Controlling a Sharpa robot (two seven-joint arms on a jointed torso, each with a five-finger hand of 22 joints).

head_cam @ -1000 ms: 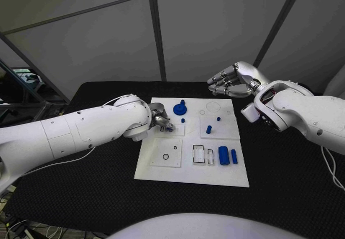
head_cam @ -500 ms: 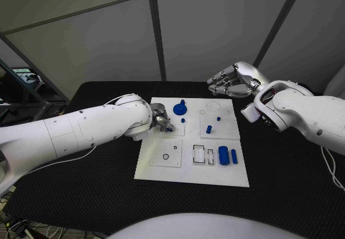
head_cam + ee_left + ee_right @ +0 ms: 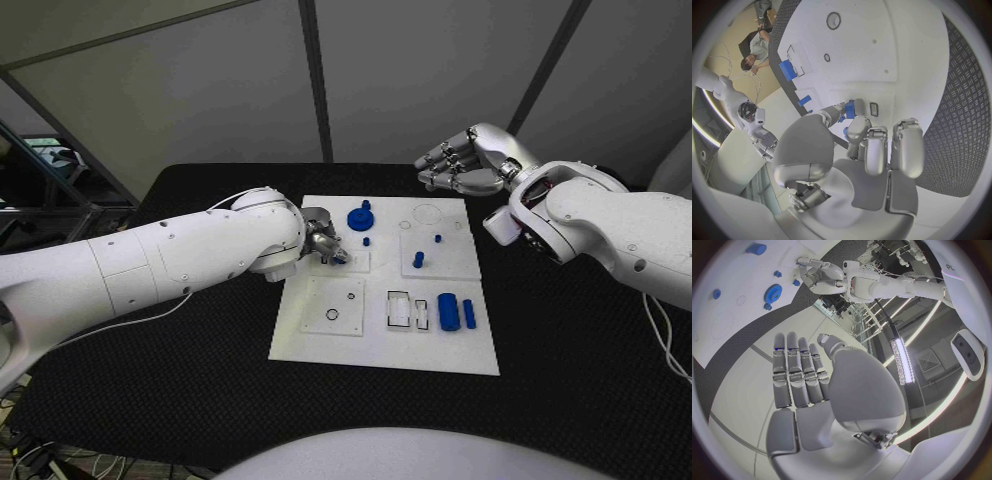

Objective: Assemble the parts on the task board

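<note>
The black table (image 3: 173, 380) carries the white task board (image 3: 387, 350) at its middle, lengthwise away from the robot. The left arm (image 3: 144, 265) reaches in across the table's left half and ends at the board's left edge; the right arm (image 3: 620, 230) comes in from the right and bends back over the board's far right corner.

The right hand (image 3: 464, 165) hangs above that far edge, clear of the board, its fingers bent loosely and apart with nothing between them; the right wrist view shows the fingers side by side and empty.

The left hand (image 3: 323, 242) hangs over the board's left side, and in the left wrist view its fingertips (image 3: 856, 116) pinch a small blue part (image 3: 851, 108) above the board surface.

Just beyond that hand stands a blue gear (image 3: 361, 218) with a small blue piece just behind it, near the far left of the board. At the near right lies a blue cylinder (image 3: 449, 312), with a thinner blue bar (image 3: 469, 313) just beside it on the right. A blue peg (image 3: 420, 259) stands upright near the middle right, and a small blue piece (image 3: 437, 239) sits just beyond it.
</note>
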